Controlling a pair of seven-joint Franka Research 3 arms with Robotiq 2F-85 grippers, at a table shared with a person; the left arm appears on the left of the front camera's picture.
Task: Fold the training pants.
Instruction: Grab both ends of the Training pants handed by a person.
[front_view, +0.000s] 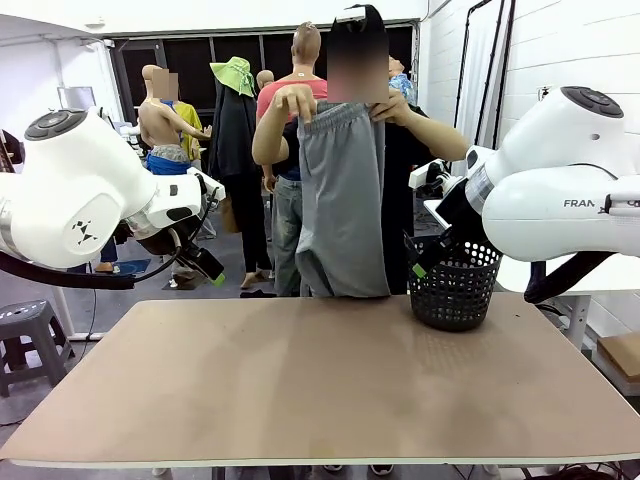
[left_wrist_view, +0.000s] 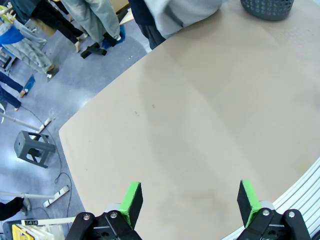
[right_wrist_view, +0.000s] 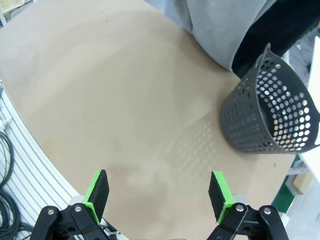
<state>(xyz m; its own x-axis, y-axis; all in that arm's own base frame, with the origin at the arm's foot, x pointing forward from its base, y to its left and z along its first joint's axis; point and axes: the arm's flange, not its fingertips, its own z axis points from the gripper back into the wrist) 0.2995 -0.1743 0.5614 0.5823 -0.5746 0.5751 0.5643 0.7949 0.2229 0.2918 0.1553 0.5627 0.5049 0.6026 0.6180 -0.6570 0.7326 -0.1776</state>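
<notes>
A person at the far side of the table holds the light grey training pants (front_view: 342, 205) up by the waistband with both hands; the legs hang down to the table's far edge. Their lower part shows in the left wrist view (left_wrist_view: 182, 12) and the right wrist view (right_wrist_view: 227, 27). My left gripper (left_wrist_view: 189, 200) is open above the bare tabletop, raised at the left (front_view: 200, 262). My right gripper (right_wrist_view: 159, 195) is also open over the table with nothing between its fingers, and hangs at the right by the basket (front_view: 420, 262).
A black mesh basket (front_view: 455, 285) stands on the table's far right (right_wrist_view: 270, 107). The brown tabletop (front_view: 320, 380) is bare in the middle and front. A grey stool (left_wrist_view: 32, 147) stands on the floor off the table's left side.
</notes>
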